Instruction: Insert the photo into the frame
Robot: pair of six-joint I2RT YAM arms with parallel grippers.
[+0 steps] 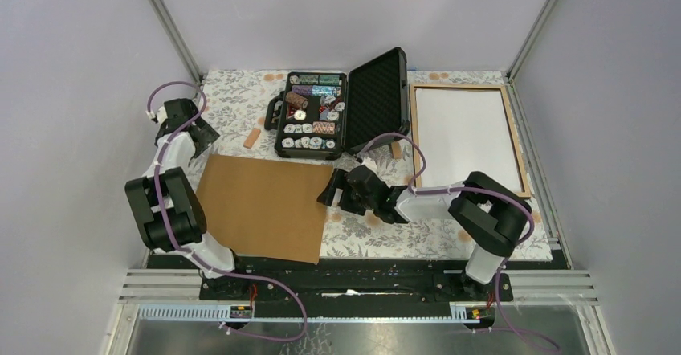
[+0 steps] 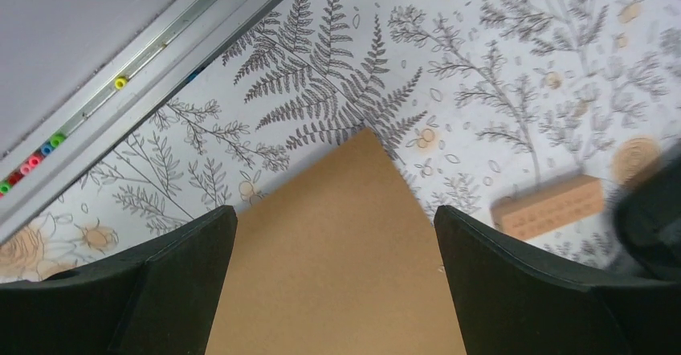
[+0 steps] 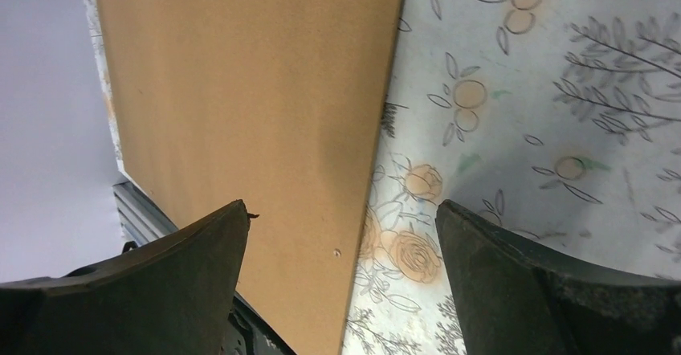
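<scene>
Hovering w/ fingers spread wide, the left gripper (image 1: 202, 136) sits at approx 9 o'clock on the table, and its wrist cam shows the far-left corner of the brown backing board (image 2: 337, 259) poking up between the two black fingers (image 2: 161, 283), nothing pinched. The right gripper (image 1: 328, 190) is also spread wide and holds nothing. It is near table centre, pointing toward 9 o'clock, w/ the board's right edge running between its fingers (image 3: 514, 275) in the right wrist cam. One finger is over board, the other over the floral cloth (image 3: 546, 90). The board lies flat at approx 7 o'clock, its near edge reaching the table's front rail. The frame (image 1: 458, 87) lies flat at approx 2 o'clock, well apart from both grippers, light-wood rim up. A white sheet (image 1: 466, 134) fills its opening. No printed side shows, so can't tell if that's the photo's back. An open black case (image 1: 377, 98) of poker chips (image 1: 309, 122) sits at 12 o'clock, lid standing up on its right side, just beside the frame's left rim. A small wooden block (image 1: 253, 137) lies on the cloth btwn the left gripper and the case, also seen blurred in the left wrist cam.
</scene>
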